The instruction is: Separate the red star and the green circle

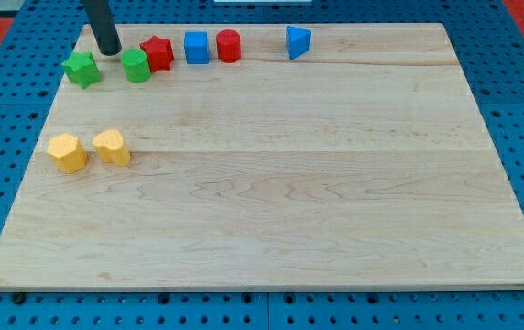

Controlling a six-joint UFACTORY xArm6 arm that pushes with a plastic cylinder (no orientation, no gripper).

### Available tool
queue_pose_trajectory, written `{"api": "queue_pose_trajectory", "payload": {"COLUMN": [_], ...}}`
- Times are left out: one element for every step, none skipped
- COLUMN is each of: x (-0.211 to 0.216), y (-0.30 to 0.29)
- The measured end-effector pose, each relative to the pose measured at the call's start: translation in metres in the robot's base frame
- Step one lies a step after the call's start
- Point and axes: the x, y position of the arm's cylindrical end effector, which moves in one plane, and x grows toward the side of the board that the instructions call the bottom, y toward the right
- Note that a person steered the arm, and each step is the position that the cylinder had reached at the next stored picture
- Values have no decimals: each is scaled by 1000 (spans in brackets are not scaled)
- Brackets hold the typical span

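While my tip (108,51) sits bare between the blocks, holding nothing, the green circle block (136,66) lies at its four o'clock, touching the red star block (158,52); a green star block (81,69) waits at its eight o'clock on the pale wooden board (289,202).

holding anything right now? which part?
Nothing is held; the rod only pushes. My tip sits between the green star block and the green circle block, which abuts the red star block.

Arm: only a straight dark rod shows, entering from the view's top left.
Pose: nearly upright, leaning slightly.
My tip (108,51): down at the surface, far top-left corner.
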Motion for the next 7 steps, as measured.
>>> {"api": "queue_pose_trajectory", "payload": {"x": [19,70,81,57,13,12,38], "y": [80,79,71,75,98,25,12]}}
